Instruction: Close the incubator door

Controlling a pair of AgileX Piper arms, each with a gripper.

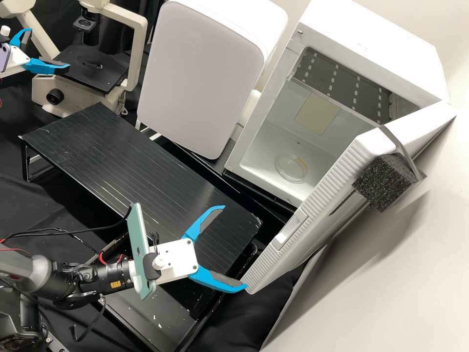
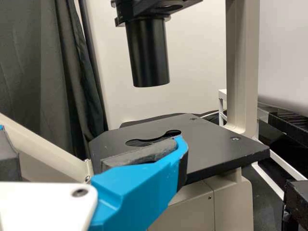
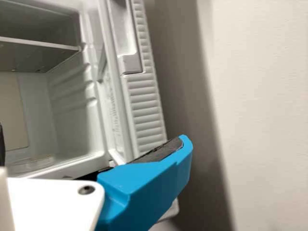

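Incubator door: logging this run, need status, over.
Left gripper open by microscope. Door open, dish inside. Right gripper open at door's lower corner, perhaps in its swing.

Far left on the bench [image 1: 44, 200], microscope [image 1: 90, 66]; far right, incubator [image 1: 276, 122]; between them, box [image 1: 200, 73]. Inside the incubator, dish [image 1: 291, 168] on the floor, below shelf [image 1: 342, 85]. Door [image 1: 322, 195] projecting forward from the incubator's right side, block [image 1: 386, 181] against its outer face. Platform [image 1: 141, 161] before microscope and box.

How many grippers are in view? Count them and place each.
2: the left gripper by the microscope, the right gripper by the open incubator door.
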